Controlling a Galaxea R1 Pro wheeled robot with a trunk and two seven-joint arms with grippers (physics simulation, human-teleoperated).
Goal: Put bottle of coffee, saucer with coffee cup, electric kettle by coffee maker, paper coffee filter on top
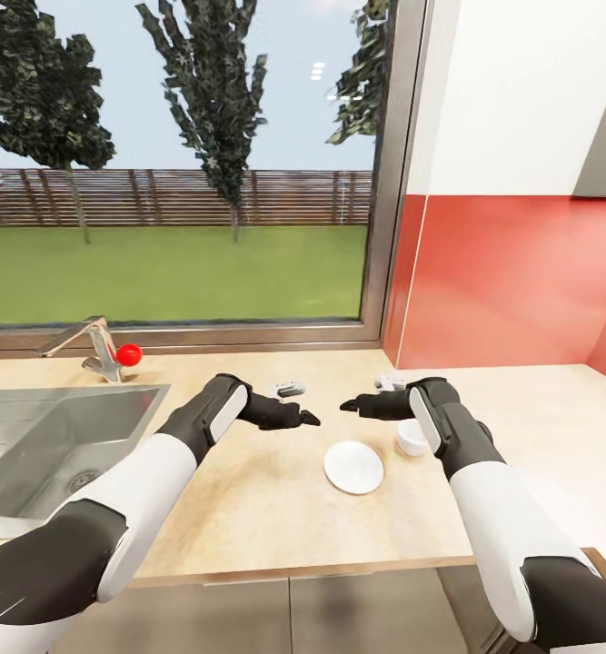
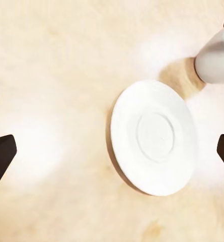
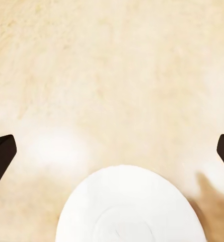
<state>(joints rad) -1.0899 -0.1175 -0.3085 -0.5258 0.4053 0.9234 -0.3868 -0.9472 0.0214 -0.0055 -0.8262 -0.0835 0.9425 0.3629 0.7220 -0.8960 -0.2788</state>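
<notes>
Below the wide window (image 1: pixel 175 163), both arms reach out over the kitchen countertop (image 1: pixel 275 509), which runs across the lower half of the head view as a light wood-look surface. Left of centre, the left gripper (image 1: pixel 308 419) hovers above the bare worktop with its dark fingers pointing toward the middle of the frame; right of centre, the right gripper (image 1: pixel 346 406) faces it, the two tips near each other but apart. Each wrist view shows dark fingertips at the far left and far right edges with wide empty space between them, so both grippers are released and grasp nothing. The saucer (image 1: pixel 353 467) lies flat on the countertop just below and right of the two gripper tips, in the centre-right of the head view; it also appears right of centre in the left wrist view (image 2: pixel 154 136) and along the bottom edge of the right wrist view (image 3: pixel 132 206). The coffee cup (image 1: pixel 411 438) stands on the countertop just beside the saucer, toward the upper right of it, partly hidden by the right forearm, and it shows as a white rounded shape at the upper right edge of the left wrist view (image 2: pixel 216 59). At the left of the head view sits a steel sink (image 1: pixel 48 436) with a faucet (image 1: pixel 89 343) and a small red object (image 1: pixel 128 354) behind it. A red backsplash (image 1: pixel 511 282) fills the right side.
</notes>
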